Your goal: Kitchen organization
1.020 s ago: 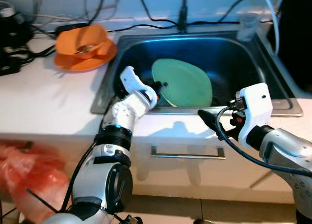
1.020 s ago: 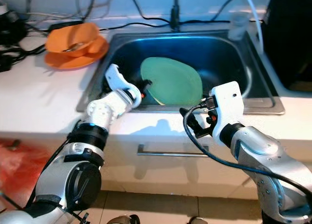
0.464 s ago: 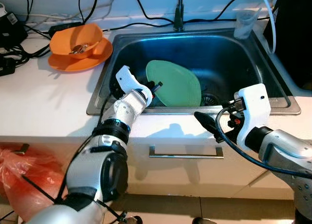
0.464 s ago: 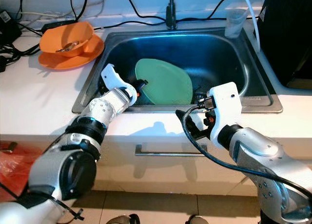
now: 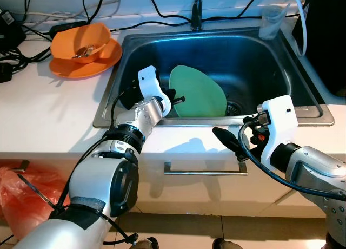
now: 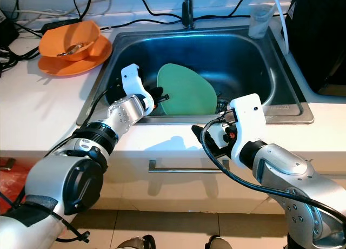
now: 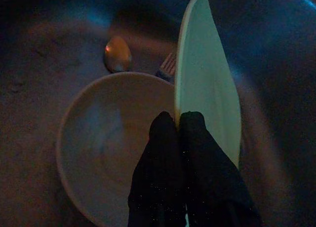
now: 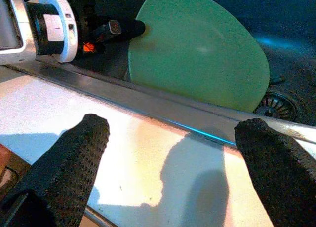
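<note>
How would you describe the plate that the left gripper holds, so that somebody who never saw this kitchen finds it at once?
Look into the steel sink set in the white counter. At its near left side, the left gripper pinches the rim of a rounded-triangular pale green plate standing on edge. Its green colour and upright pose distinguish it from the pale bowl lying beside it.

The sink (image 5: 303, 89) is sitting sunk in the bench (image 5: 48, 113). Inside the sink, a plate (image 5: 199, 93) is standing on edge toward the sink's left side, with a bowl (image 7: 106, 138) lying just left of it and a spoon (image 7: 117, 55) lying behind the bowl. The left gripper (image 7: 177, 119) is reaching into the sink, pinching the plate's rim. The right gripper (image 8: 173, 133) is hovering before the sink's front edge, fingers spread. Left of the sink, a bowl on a plate (image 5: 86, 48) is sitting on the bench. A cup (image 5: 271, 21) is standing behind the sink's right corner.
</note>
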### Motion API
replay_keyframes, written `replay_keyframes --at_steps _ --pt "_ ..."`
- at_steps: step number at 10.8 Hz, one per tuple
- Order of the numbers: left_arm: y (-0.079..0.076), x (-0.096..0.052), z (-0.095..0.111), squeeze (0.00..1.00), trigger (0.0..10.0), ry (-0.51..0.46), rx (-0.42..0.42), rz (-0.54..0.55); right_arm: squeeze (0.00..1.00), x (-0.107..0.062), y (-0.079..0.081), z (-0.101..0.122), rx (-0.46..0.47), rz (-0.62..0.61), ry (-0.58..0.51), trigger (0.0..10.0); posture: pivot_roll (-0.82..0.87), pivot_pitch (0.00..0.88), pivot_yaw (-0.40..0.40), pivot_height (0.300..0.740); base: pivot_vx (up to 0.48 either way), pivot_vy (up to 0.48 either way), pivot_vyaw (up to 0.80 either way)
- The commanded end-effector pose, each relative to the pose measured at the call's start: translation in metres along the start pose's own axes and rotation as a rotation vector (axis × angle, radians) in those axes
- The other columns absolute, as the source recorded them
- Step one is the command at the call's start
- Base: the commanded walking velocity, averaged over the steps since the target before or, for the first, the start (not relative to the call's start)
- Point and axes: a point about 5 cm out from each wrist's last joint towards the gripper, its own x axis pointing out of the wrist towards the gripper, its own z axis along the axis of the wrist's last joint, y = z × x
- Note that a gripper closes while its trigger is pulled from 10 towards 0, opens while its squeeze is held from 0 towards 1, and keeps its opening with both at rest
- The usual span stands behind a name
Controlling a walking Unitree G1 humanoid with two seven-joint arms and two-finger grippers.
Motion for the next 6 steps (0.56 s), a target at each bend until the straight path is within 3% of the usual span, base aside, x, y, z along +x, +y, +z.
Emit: replay_keyframes --at_steps 1,5,6 --pt "0.012 -0.001 -0.003 0.00 0.0 0.023 0.032 0.039 0.00 -0.002 0.005 0.003 -0.011 0.019 -0.012 10.0 -0.14 0.160 0.113 0.740 0.000 0.000 0.00" --pt "0.027 -0.003 -0.007 0.00 0.0 0.041 0.087 0.084 0.00 -0.002 0.008 0.003 -0.018 0.040 -0.006 10.0 -0.14 0.157 0.113 0.740 0.000 0.000 0.00" --pt "0.028 -0.003 -0.010 0.00 1.5 0.042 0.069 0.085 0.00 -0.002 0.008 0.003 -0.018 0.041 -0.004 10.0 -0.14 0.155 0.111 0.740 0.000 0.000 0.00"
